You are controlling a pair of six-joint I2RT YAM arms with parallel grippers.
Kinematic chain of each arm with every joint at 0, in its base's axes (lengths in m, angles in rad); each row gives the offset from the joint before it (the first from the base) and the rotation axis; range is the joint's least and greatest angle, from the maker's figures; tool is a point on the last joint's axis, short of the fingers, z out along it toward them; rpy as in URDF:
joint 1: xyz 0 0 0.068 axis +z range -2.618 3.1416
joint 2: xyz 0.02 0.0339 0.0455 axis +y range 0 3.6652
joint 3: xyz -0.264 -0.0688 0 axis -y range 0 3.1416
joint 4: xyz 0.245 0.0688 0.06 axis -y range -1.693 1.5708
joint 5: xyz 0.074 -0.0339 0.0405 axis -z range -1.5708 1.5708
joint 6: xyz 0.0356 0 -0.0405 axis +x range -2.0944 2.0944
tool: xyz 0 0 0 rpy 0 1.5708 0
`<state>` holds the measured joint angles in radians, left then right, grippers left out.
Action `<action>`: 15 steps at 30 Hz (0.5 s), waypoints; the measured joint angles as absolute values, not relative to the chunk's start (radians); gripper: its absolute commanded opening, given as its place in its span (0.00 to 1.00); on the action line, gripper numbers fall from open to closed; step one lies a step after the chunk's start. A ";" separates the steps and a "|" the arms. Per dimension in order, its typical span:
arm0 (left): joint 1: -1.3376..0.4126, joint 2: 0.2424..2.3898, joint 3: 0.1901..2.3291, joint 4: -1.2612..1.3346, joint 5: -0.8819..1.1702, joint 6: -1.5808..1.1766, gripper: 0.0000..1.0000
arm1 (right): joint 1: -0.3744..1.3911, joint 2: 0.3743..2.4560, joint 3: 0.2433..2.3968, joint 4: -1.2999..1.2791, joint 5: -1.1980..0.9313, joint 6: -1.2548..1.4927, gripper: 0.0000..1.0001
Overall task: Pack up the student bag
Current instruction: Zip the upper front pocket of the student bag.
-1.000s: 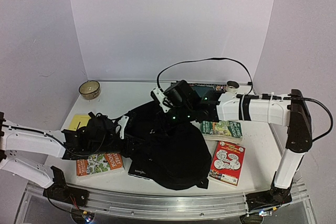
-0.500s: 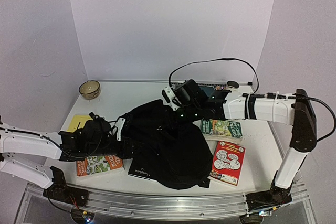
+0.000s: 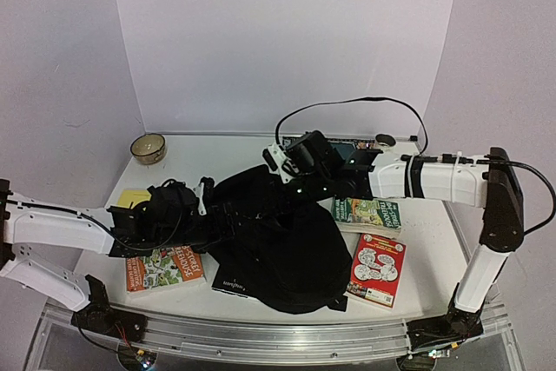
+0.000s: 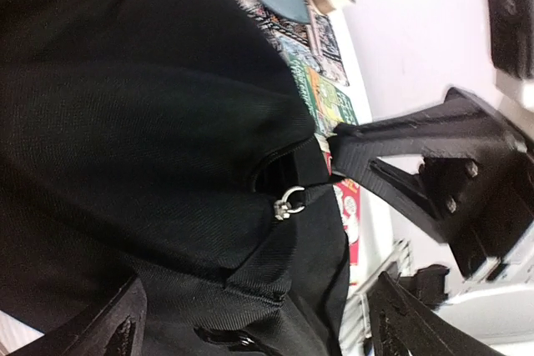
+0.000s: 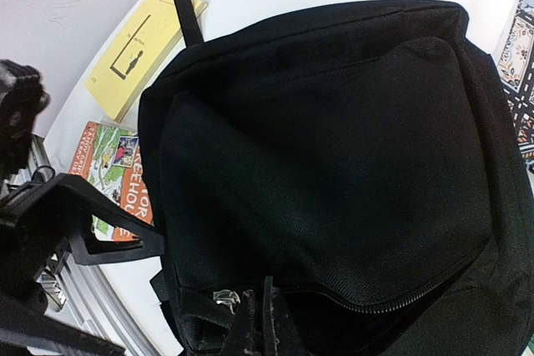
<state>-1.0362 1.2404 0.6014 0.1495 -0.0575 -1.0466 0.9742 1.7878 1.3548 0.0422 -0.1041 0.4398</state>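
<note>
The student bag, a soft black backpack, lies in the middle of the table. My left gripper stands open at its left side. In the left wrist view its fingers straddle the bag's fabric without pinching it, below a silver zipper slider. My right gripper is over the bag's far edge. Seen from the right wrist, the bag fills the picture, and the gripper is shut on a thin black pull tab beside the slider, lifting that edge.
An orange and green book lies at the front left, a yellow book behind it, a red book and a green book on the right. A bowl stands at the back left. A black notebook pokes out under the bag.
My left gripper has opened, let go of the bag and shifted a little up and to the right. The right gripper pulled its tab to the right, then held still.
</note>
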 measured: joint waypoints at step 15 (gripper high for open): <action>-1.045 1.309 0.567 0.181 -0.113 -1.344 0.90 | 0.990 1.788 1.365 0.060 -0.139 0.449 0.00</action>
